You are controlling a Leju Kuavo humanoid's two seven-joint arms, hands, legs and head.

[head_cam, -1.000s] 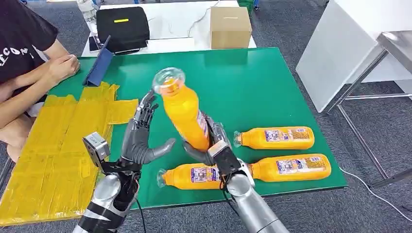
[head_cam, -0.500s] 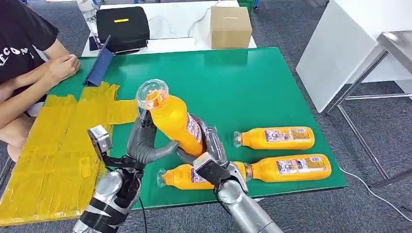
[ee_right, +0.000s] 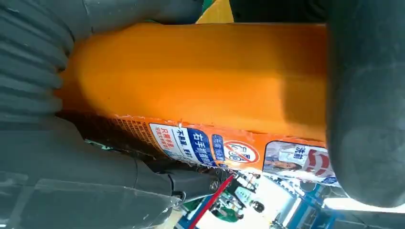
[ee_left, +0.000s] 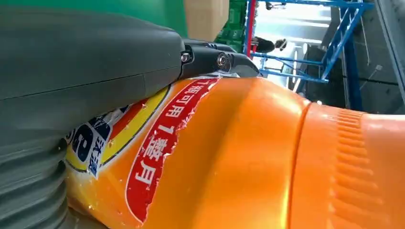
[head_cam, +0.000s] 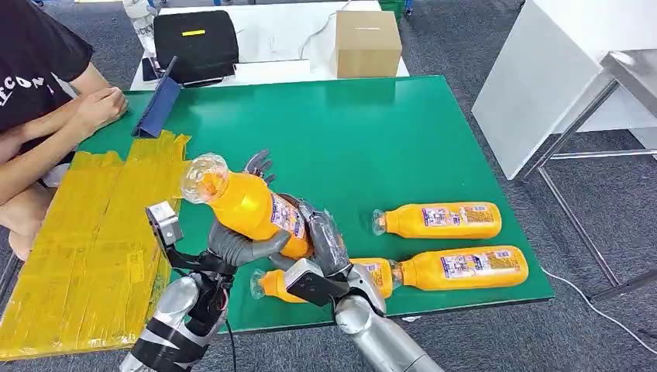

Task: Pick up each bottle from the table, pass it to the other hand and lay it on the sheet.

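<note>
Handover above the green worktop (head_cam: 403,124). An orange bottle (head_cam: 252,208), tilted with its clear cap end toward the yellow sheet (head_cam: 85,232), is gripped by both hands at once: the right hand (head_cam: 321,240) wraps the labelled body, and the left hand (head_cam: 236,232) cups it from the sheet side, fingers (head_cam: 259,164) rising behind it. Three more bottles (head_cam: 438,220) lie flat on the worktop, on the far side of the held bottle from the sheet. A person's forearms (head_cam: 70,124) rest beyond the sheet.
</note>
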